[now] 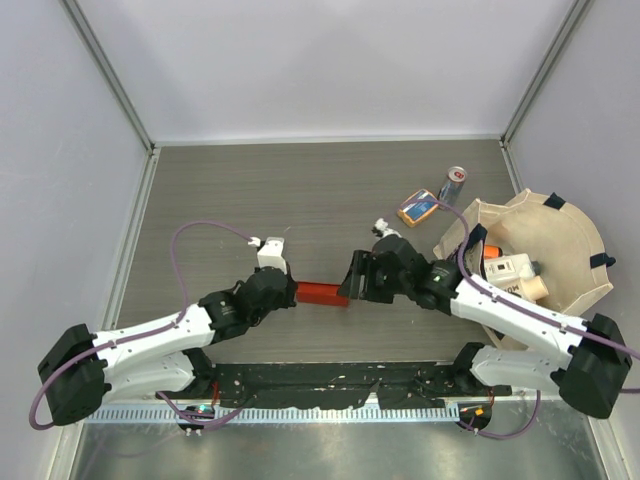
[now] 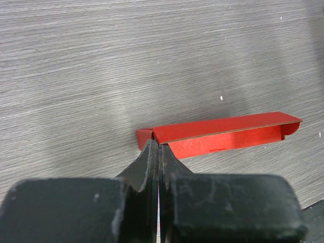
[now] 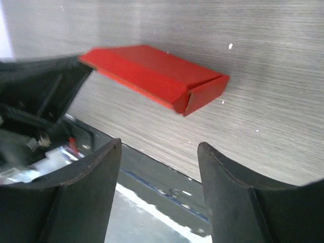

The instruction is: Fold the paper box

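The red paper box [image 1: 322, 294] is a long flat carton held off the table between the two arms. My left gripper [image 2: 159, 148] is shut on the box's left end; the box [image 2: 223, 132] stretches away to the right, with a small end flap sticking out at the left. In the right wrist view the box [image 3: 152, 73] hangs above the table with its near end flap folded shut. My right gripper [image 3: 158, 147] is open and empty, just short of that end; in the top view it [image 1: 352, 279] sits at the box's right end.
A cloth basket [image 1: 575, 225] at the right holds several items. A can [image 1: 453, 184] and a small orange-blue packet [image 1: 418, 207] lie next to it. A black rail [image 1: 330, 385] runs along the table's near edge.
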You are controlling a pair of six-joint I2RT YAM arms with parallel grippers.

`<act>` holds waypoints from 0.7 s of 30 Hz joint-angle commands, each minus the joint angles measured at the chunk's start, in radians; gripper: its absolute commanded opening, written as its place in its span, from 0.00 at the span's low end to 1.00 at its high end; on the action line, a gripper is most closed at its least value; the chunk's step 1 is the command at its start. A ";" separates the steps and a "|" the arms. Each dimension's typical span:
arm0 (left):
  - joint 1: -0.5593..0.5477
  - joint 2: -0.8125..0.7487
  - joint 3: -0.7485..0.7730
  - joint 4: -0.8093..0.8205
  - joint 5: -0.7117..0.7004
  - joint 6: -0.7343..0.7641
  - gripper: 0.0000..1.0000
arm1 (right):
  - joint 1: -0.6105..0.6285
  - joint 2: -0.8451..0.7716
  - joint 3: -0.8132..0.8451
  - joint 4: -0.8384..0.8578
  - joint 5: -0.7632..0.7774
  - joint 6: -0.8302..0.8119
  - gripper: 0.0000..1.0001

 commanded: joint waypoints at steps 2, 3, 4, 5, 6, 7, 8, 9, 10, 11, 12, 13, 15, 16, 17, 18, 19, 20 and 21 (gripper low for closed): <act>-0.012 -0.011 -0.008 0.002 -0.048 -0.011 0.00 | -0.185 -0.074 -0.194 0.271 -0.304 0.445 0.68; -0.013 -0.009 -0.006 0.002 -0.053 -0.014 0.00 | -0.193 -0.085 -0.220 0.320 -0.308 0.556 0.69; -0.015 -0.009 -0.005 0.002 -0.058 -0.014 0.00 | -0.194 -0.092 -0.259 0.409 -0.296 0.591 0.70; -0.016 -0.007 -0.005 0.002 -0.059 -0.016 0.00 | -0.196 -0.088 -0.270 0.437 -0.283 0.621 0.73; -0.018 0.000 -0.002 0.002 -0.062 -0.014 0.00 | -0.196 -0.077 -0.277 0.462 -0.270 0.650 0.73; -0.018 0.005 0.003 0.000 -0.067 -0.014 0.00 | -0.196 -0.047 -0.282 0.488 -0.272 0.666 0.73; -0.020 0.009 0.006 0.000 -0.067 -0.013 0.00 | -0.196 -0.036 -0.285 0.520 -0.272 0.678 0.73; -0.021 0.014 0.009 0.000 -0.064 -0.011 0.00 | -0.196 -0.026 -0.297 0.576 -0.274 0.725 0.73; -0.023 0.016 0.014 -0.003 -0.067 -0.011 0.00 | -0.196 -0.017 -0.331 0.615 -0.276 0.756 0.73; -0.027 0.016 0.014 -0.002 -0.068 -0.013 0.00 | -0.196 -0.017 -0.351 0.653 -0.276 0.785 0.73; -0.030 0.017 0.015 -0.002 -0.070 -0.011 0.00 | -0.196 -0.020 -0.366 0.680 -0.269 0.811 0.73; -0.033 0.019 0.017 -0.003 -0.075 -0.013 0.00 | -0.196 -0.023 -0.388 0.700 -0.253 0.838 0.73; -0.036 0.023 0.021 0.000 -0.075 -0.013 0.00 | -0.194 -0.034 -0.398 0.685 -0.240 0.845 0.73; -0.038 0.023 0.023 -0.003 -0.076 -0.014 0.00 | -0.194 -0.034 -0.403 0.681 -0.233 0.861 0.73; -0.039 0.023 0.023 -0.002 -0.076 -0.016 0.00 | -0.194 -0.030 -0.409 0.690 -0.234 0.867 0.73; -0.041 0.025 0.023 -0.003 -0.079 -0.017 0.00 | -0.194 -0.025 -0.412 0.704 -0.239 0.873 0.72; -0.043 0.028 0.027 -0.002 -0.081 -0.017 0.00 | -0.194 -0.019 -0.408 0.707 -0.240 0.875 0.72; -0.043 0.029 0.029 0.000 -0.082 -0.017 0.00 | -0.196 -0.014 -0.403 0.704 -0.242 0.870 0.70; -0.044 0.032 0.030 -0.002 -0.082 -0.019 0.00 | -0.194 -0.003 -0.400 0.701 -0.239 0.865 0.70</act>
